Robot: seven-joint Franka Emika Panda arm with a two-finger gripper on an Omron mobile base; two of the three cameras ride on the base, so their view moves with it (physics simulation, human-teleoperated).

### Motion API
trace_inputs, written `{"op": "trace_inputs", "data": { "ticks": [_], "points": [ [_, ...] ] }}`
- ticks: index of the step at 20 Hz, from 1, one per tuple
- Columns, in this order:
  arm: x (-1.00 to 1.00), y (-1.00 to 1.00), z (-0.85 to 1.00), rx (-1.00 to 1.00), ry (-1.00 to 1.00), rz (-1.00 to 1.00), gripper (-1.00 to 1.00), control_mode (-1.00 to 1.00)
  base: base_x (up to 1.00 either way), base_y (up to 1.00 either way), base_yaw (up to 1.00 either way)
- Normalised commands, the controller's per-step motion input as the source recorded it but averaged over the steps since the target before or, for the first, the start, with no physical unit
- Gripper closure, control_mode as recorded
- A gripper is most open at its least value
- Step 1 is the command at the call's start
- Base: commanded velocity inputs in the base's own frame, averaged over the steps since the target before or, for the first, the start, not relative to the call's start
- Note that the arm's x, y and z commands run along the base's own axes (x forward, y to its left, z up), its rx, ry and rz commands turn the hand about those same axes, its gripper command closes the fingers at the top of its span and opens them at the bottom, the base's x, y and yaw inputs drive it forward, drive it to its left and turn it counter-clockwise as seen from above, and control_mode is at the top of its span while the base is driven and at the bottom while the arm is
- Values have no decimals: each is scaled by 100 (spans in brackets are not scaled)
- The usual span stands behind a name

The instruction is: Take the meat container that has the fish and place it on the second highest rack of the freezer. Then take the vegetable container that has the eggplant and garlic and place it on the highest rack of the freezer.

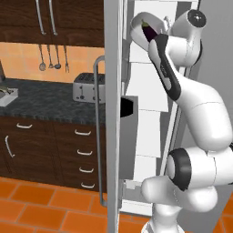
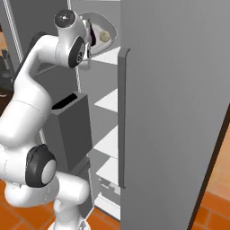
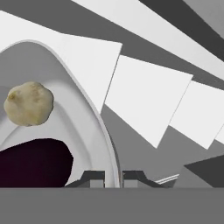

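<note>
My gripper [image 3: 113,176] was pinched on the rim of the vegetable container [image 3: 94,131], one finger on each side of its thin wall, and I held it up high inside the open freezer [image 1: 150,113]. Inside the container lay the eggplant [image 1: 149,31], dark against the white bowl, with the garlic [image 2: 104,36] beside it. Relative to the highest rack [image 2: 108,56], the container hung just above and toward the front edge; from the base cameras I could not tell whether its bottom already touched the shelf, though it looked slightly clear and tilted. The second highest rack [image 2: 109,101] lay directly below, bare as far as I could see, so I could not confirm where the fish container sat.

To do this step well, I judged I should level the container first, then push it deeper over the highest rack so its base cleared the front edge, lower it until it rested flat, and only then spread my fingers. Releasing while tilted risked the garlic rolling out.
</note>
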Motion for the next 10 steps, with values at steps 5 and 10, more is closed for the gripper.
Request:
{"op": "trace_inputs", "data": {
  "ticks": [5,10],
  "points": [
    [42,-14,-1,0,0,0,100,-100,0,0,0],
    [30,-12,-4,1,0,-2,100,-100,0,0,0]
  ]
}}
